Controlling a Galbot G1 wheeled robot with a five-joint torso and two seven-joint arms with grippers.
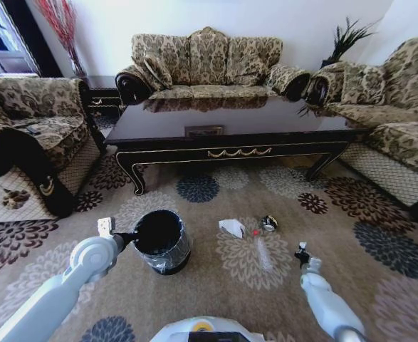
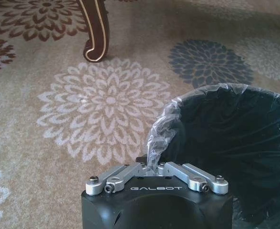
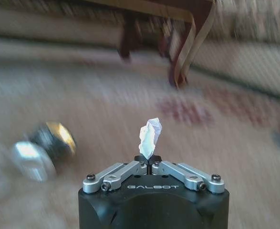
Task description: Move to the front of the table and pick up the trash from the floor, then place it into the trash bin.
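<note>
Black plastic meets clear liner on the left, where the left gripper (image 2: pixel 154 167) has its fingers closed on the bag-lined rim of the trash bin (image 1: pixel 160 242), standing on the floral carpet (image 1: pixel 216 292) just in front of the table (image 1: pixel 230 135). To its right, three bits of trash lie near one another on the carpet: a crumpled white paper piece (image 1: pixel 231 227), a clear plastic bottle with a red cap (image 1: pixel 262 249) and a small round shiny object (image 1: pixel 269 223). Farther right, the right gripper (image 3: pixel 149 164) hangs above the carpet with its fingers pinched on a small white scrap of paper (image 3: pixel 150 138). Judging by this, a first pick is made and the carry to the bin is in hand; the next move would call for swinging the scrap over the bin's open mouth before letting go. Both gripper bodies read "GALBOT".
</note>
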